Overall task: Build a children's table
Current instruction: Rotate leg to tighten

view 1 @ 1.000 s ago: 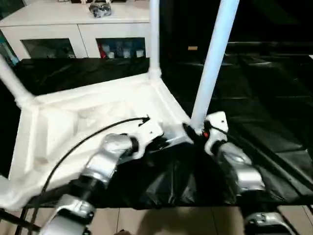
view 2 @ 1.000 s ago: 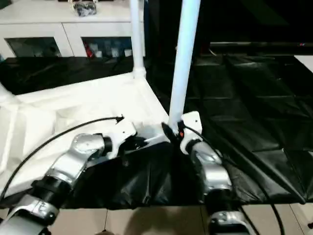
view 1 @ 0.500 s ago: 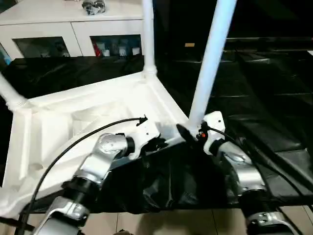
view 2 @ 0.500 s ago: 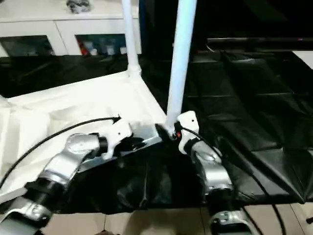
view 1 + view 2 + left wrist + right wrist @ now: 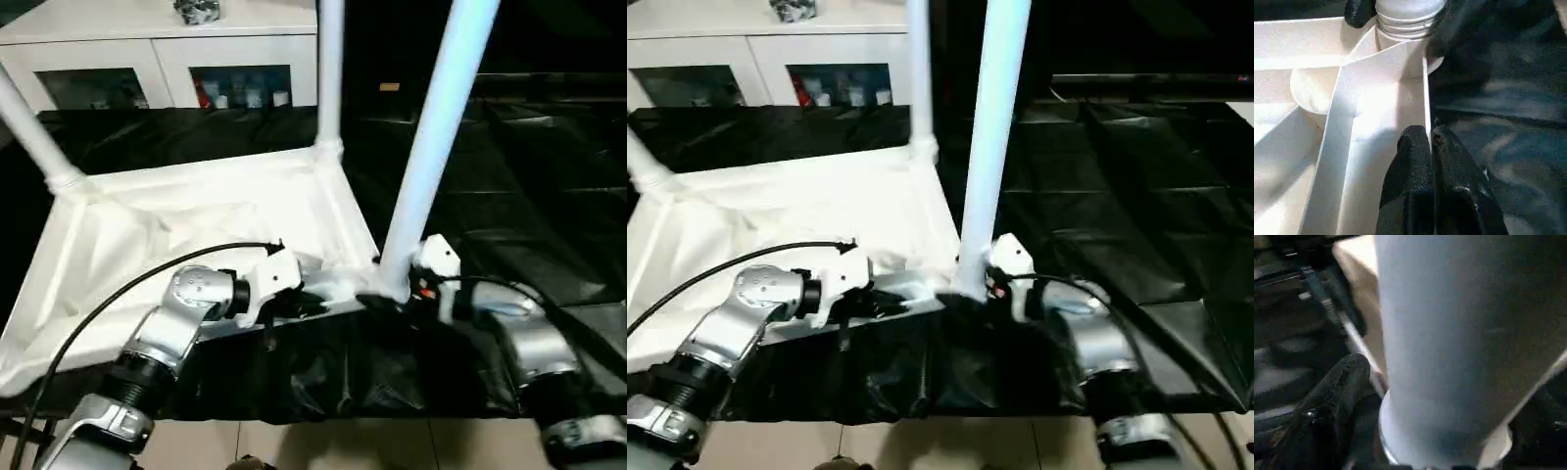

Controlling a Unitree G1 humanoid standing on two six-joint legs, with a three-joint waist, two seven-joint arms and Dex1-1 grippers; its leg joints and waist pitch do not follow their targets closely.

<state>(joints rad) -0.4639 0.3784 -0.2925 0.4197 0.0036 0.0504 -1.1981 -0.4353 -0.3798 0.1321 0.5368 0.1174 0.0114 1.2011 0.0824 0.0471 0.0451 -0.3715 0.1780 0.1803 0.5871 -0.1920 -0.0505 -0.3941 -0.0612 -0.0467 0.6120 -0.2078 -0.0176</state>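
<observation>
The tabletop (image 5: 196, 225) lies upside down on the black sheet (image 5: 509, 196) that covers the desk, ribbed underside up. Three legs show standing in corner sockets: one at the far left (image 5: 34, 132), one at the far right (image 5: 330, 78), and one at the near right corner (image 5: 436, 147), the closest and largest in view.

The left gripper (image 5: 1431, 147) has its jaws pinched together on the thin near rim of the tabletop, just left of the near right corner. The right gripper (image 5: 392, 294) sits at the foot of the near right leg, its jaws spread wide on either side of the tube; whether they press on it I cannot tell.

The parts look like hollow moulded plastic, so probably light and fairly stiff, though the thin rim wall may flex a little under a pinch. The smooth round tube is likely slippery to black rubber fingers, and a long leg gives plenty of leverage: a grip high up would tip it, so holding low, just above the flared end by the socket, seems best. The tabletop is best held at a rim or rib close to a corner, where the walls meet and stiffen it. Being light, it may slide on the glossy sheet when a leg is pushed home.
</observation>
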